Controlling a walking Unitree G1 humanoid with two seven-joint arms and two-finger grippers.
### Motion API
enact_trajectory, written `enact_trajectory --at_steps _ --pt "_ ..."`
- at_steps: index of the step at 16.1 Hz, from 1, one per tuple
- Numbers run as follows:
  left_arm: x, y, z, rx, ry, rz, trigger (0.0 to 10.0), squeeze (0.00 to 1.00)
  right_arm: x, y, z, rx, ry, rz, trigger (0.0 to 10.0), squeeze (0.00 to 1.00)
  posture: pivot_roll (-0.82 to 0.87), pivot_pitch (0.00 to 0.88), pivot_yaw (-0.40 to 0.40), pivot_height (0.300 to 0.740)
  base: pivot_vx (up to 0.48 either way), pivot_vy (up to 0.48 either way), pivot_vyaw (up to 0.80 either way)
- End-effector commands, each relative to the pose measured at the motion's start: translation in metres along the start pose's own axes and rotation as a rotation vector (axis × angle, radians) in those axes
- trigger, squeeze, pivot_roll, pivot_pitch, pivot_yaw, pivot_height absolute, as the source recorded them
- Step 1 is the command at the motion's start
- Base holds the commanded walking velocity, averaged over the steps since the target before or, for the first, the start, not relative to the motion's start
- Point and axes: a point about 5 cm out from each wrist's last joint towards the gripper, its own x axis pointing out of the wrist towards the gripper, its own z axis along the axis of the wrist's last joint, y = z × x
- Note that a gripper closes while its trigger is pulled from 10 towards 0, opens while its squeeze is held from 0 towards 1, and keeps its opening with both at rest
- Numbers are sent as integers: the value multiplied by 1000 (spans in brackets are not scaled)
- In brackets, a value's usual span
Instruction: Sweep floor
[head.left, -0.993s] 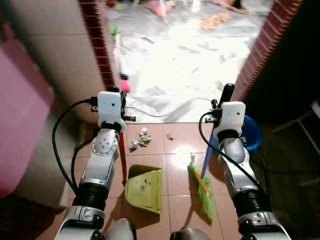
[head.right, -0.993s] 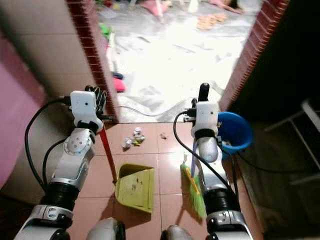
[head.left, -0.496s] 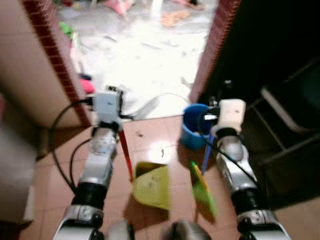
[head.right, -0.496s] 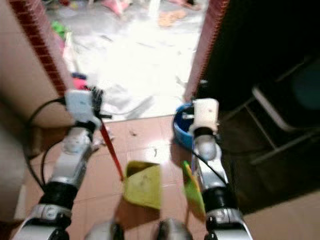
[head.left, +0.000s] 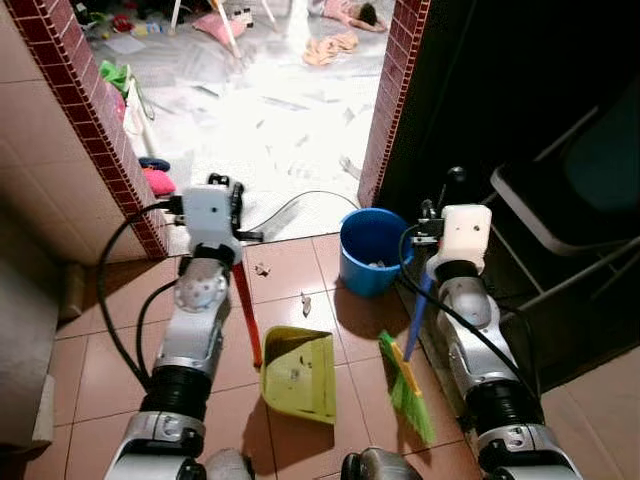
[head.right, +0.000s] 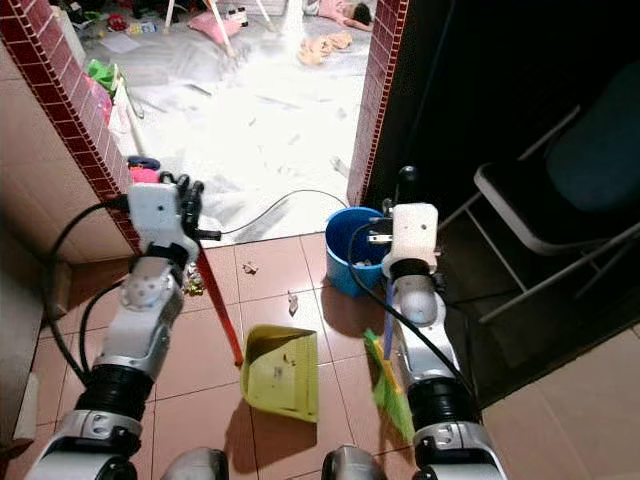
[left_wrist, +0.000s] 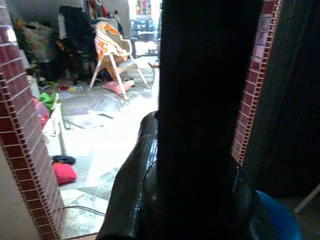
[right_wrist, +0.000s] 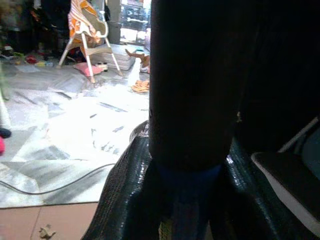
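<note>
My left gripper (head.left: 226, 188) is shut on the red handle (head.left: 247, 318) of a yellow-green dustpan (head.left: 298, 373), which rests on the brown tiles in front of me. My right gripper (head.left: 452, 186) is shut on the blue handle (head.left: 416, 312) of a green broom (head.left: 408, 388) whose bristles touch the floor right of the dustpan. Small scraps of litter (head.left: 305, 300) lie on the tiles just beyond the dustpan, with another bit (head.left: 262, 268) farther ahead. In the right wrist view the blue handle (right_wrist: 190, 192) runs between the black fingers (right_wrist: 125, 200).
A blue bucket (head.left: 370, 250) stands ahead, right of the dustpan, by the red brick doorpost (head.left: 392, 95). Another brick post (head.left: 95, 130) flanks the left. A cable (head.left: 300, 200) crosses the bright floor beyond. A folding chair (head.left: 560, 200) sits in the dark at right.
The camera has swung to the right: the bucket now sits ahead and the litter lies further left. Both grippers keep hold of their handles.
</note>
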Motion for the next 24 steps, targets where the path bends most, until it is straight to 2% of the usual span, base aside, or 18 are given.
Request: enact_trajectory --at_steps 1,4,8,12,16,18,21,24 --pt "6 1 14 7 -61 -3 10000 0 3 2 5 2 -21 12 10000 0 -18 60 -12 740 0 0 0" --pt "6 8 12 28 -52 9 10000 0 3 7 4 39 2 13 10000 0 -18 59 -11 740 0 0 0" --pt "-1 20 -1 73 -8 6 10000 0 1 8 1 36 23 -3 10000 0 -22 62 -6 740 0 0 0" --pt "-12 27 -13 107 33 -14 10000 0 1 4 -1 29 30 -10 10000 0 -23 61 -7 740 0 0 0" --pt "-23 34 -21 142 67 -39 10000 0 2 -6 1 5 19 -47 10000 0 -23 60 -7 740 0 0 0" --pt "-30 39 -27 134 103 -22 10000 0 4 -16 0 13 33 -80 10000 0 -23 60 -5 740 0 0 0" --pt "-53 40 -45 156 179 -1 10000 0 -12 -17 -23 43 132 -102 10000 0 -24 32 10 740 0 0 0" --pt "-72 40 -52 158 217 -4 10000 0 -22 -18 -30 32 148 -105 10000 0 -11 5 12 740 0 0 0"
